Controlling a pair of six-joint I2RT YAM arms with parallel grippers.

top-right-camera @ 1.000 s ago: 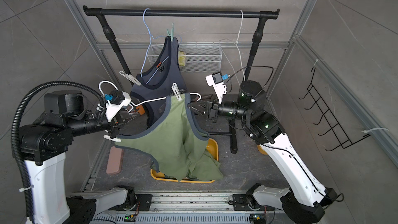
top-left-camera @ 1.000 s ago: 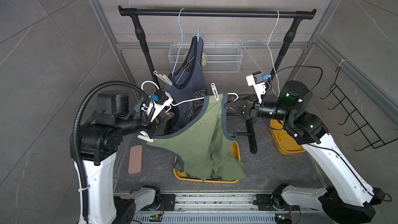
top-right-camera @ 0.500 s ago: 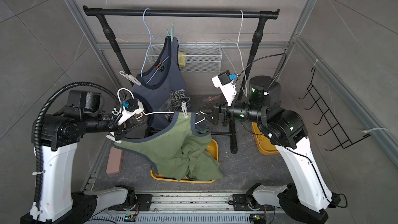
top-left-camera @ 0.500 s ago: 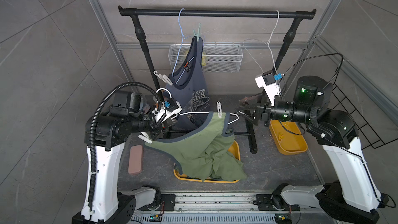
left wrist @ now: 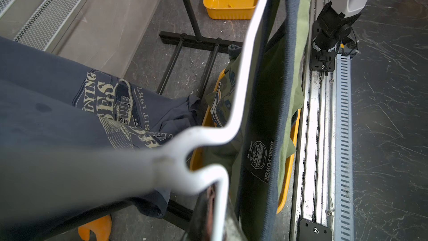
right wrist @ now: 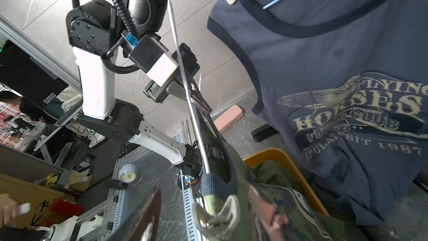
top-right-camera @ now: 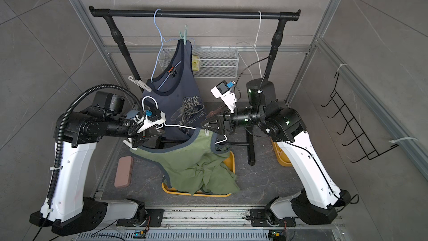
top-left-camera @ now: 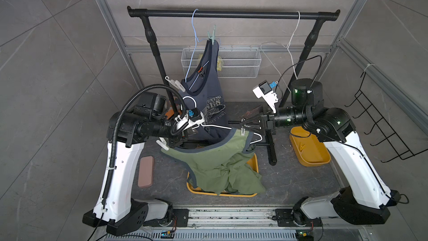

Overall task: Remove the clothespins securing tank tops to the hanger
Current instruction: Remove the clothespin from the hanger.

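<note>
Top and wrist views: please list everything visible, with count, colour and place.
clothes rail: 1, black, back
navy tank top: 1, navy, hanging below the rail
olive tank top: 1 sure, green, on white hanger, draping into tray
white hangers: 2, white, one in left gripper, one empty on the right of the rail
clothespins: 5; mint and white on navy tank top, two white on olive tank top, yellow in side tray
trays: 2, yellow, under olive tank top, beside right arm
wire basket: 1, white, back wall
block: 1, pinkish, floor
hook rack: 1, black, side wall
left gripper: shut on white hanger
right gripper: open, astride a white clothespin
</note>
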